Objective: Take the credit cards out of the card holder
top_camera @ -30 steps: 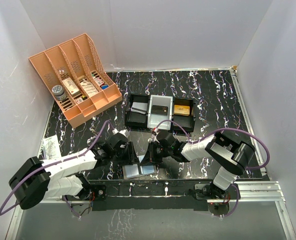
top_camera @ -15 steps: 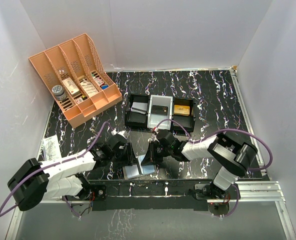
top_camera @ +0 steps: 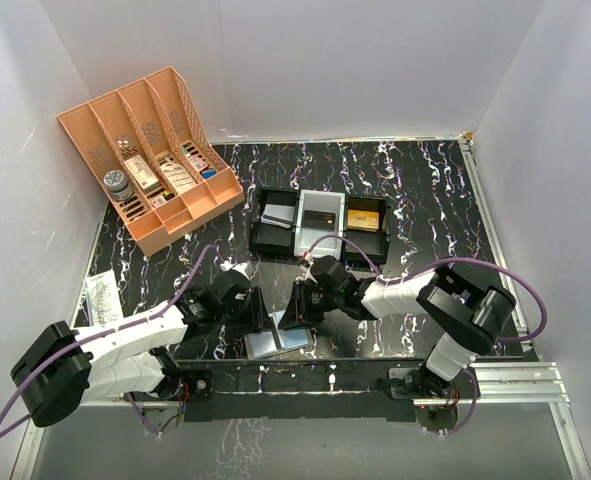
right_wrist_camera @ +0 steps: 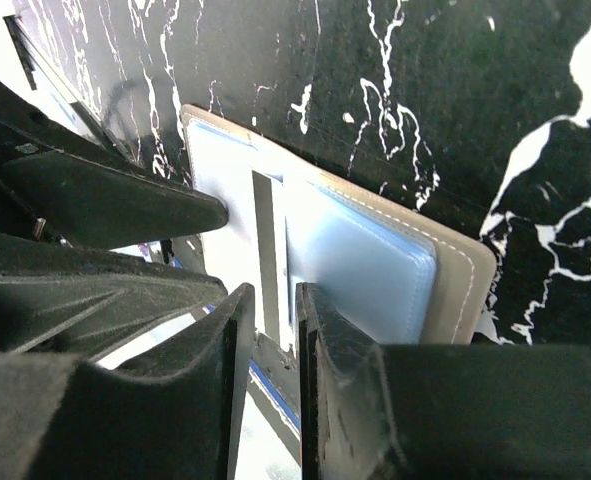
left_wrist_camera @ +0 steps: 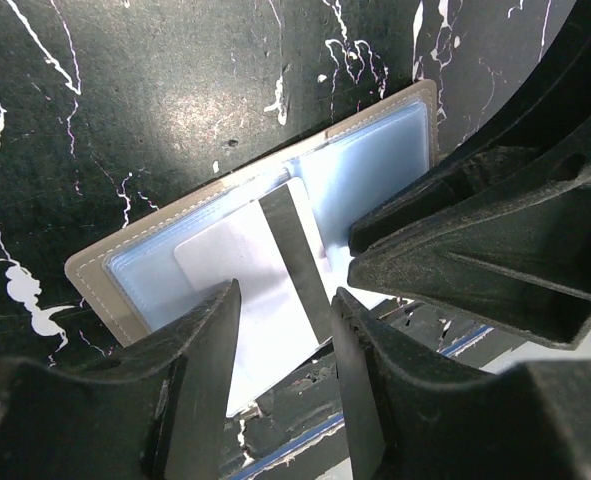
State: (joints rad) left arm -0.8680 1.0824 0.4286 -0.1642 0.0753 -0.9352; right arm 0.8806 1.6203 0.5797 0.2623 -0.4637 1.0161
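Now the card holder (top_camera: 278, 340) lies open on the worktop (top_camera: 425, 180), nearer than the black tray (top_camera: 271, 243). My left gripper (left_wrist_camera: 285, 295) straddles its white card (left_wrist_camera: 245, 260), parted and empty. My right gripper (right_wrist_camera: 273, 295) is nearly closed there, its grip unclear.

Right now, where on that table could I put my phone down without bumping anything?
Bare table lies right of the tray and in the strip behind it. A smaller patch sits between the organiser and the left arm. Crowded: the near middle, where the left pincer and right pincer meet over the card holder.
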